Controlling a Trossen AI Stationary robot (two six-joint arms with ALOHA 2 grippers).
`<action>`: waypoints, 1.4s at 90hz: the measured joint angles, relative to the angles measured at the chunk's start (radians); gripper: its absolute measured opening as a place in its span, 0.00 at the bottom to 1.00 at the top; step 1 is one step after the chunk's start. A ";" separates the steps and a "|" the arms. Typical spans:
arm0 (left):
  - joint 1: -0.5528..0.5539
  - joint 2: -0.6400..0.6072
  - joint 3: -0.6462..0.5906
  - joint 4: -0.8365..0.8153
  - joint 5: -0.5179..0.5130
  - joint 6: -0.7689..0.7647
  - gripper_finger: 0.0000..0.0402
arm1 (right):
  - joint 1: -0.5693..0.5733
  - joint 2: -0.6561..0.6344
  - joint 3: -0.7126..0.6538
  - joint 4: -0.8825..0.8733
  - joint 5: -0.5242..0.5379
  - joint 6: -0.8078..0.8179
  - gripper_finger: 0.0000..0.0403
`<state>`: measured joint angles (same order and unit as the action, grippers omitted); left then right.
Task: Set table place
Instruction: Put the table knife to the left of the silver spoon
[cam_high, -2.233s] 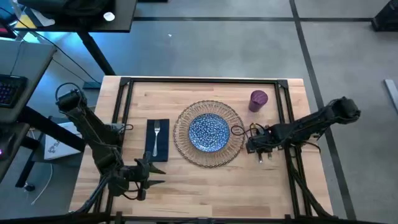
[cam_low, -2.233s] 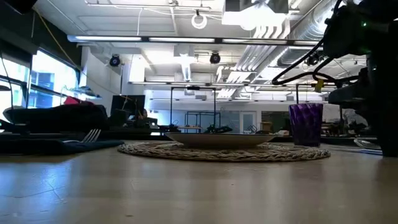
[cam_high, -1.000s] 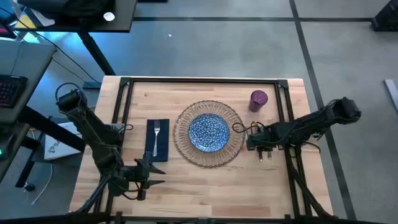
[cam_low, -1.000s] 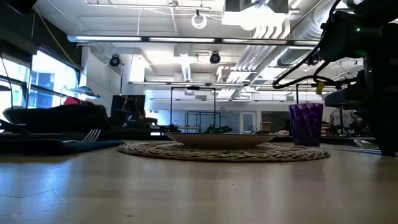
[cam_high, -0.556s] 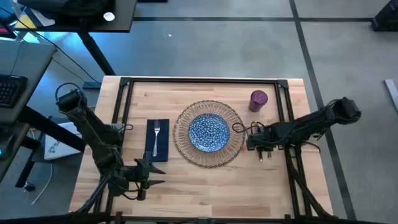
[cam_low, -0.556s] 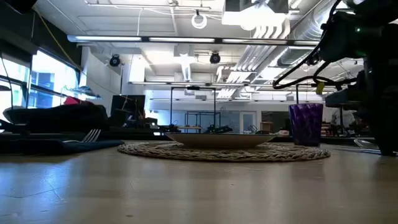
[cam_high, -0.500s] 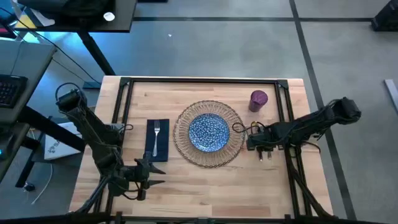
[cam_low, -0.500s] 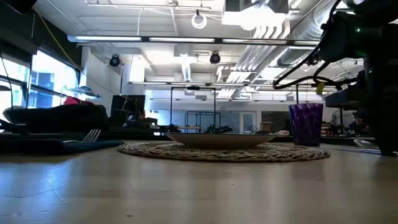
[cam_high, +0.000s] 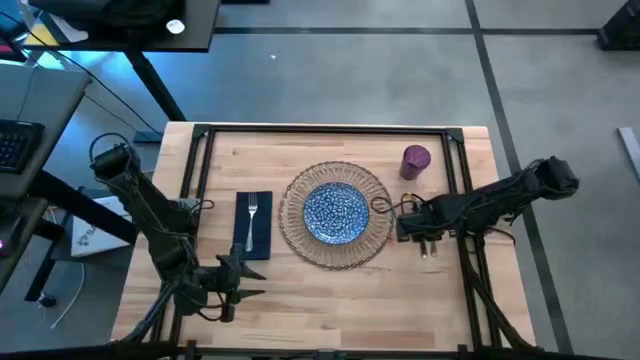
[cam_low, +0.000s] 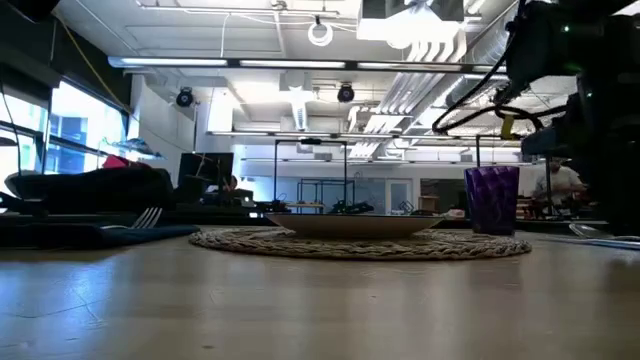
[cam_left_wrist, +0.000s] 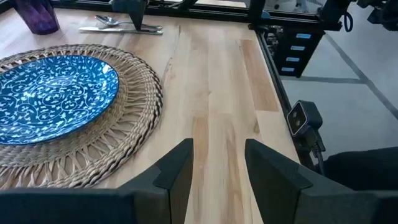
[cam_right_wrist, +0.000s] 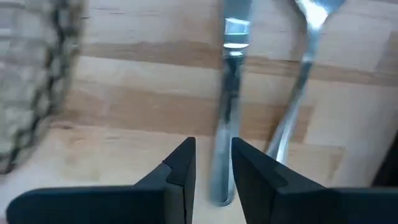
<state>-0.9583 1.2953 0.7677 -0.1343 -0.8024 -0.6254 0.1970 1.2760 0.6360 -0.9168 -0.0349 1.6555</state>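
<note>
On the table (cam_high: 330, 300) lies the woven placemat (cam_high: 335, 213) with the blue plate (cam_high: 335, 212) on it. To its left is the navy napkin (cam_high: 253, 225) with a fork (cam_high: 252, 212) on top. The purple cup (cam_high: 416, 161) stands at the far right. A knife (cam_right_wrist: 227, 118) and a spoon (cam_right_wrist: 305, 68) lie flat right of the placemat. My right gripper (cam_right_wrist: 213, 180) hovers open just over the knife's handle end. My left gripper (cam_left_wrist: 217, 168) rests open near the table's front edge.
A black rail frame (cam_high: 330, 130) runs round the tabletop. Bare wood lies in front of the placemat (cam_left_wrist: 217, 93). A dark desk with a keyboard (cam_high: 15, 145) stands off the table's left side.
My right gripper has shifted a little toward the table's far edge and its arm has moved in the low view. The knife has shifted a little to the right, closer to the spoon, and both stay flat.
</note>
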 joint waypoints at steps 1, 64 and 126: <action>0.000 0.000 0.000 0.000 0.000 0.000 0.32 | 0.000 0.000 0.001 0.000 0.000 -0.001 0.18; -0.011 0.000 0.000 0.004 0.005 0.000 0.32 | 0.000 -0.001 -0.062 0.020 0.000 0.014 0.15; -0.012 0.000 0.000 0.004 0.006 -0.001 0.32 | 0.000 0.002 -0.062 0.045 0.000 0.004 0.00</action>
<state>-0.9699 1.2953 0.7677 -0.1299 -0.7959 -0.6264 0.1970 1.2781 0.5735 -0.8718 -0.0345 1.6592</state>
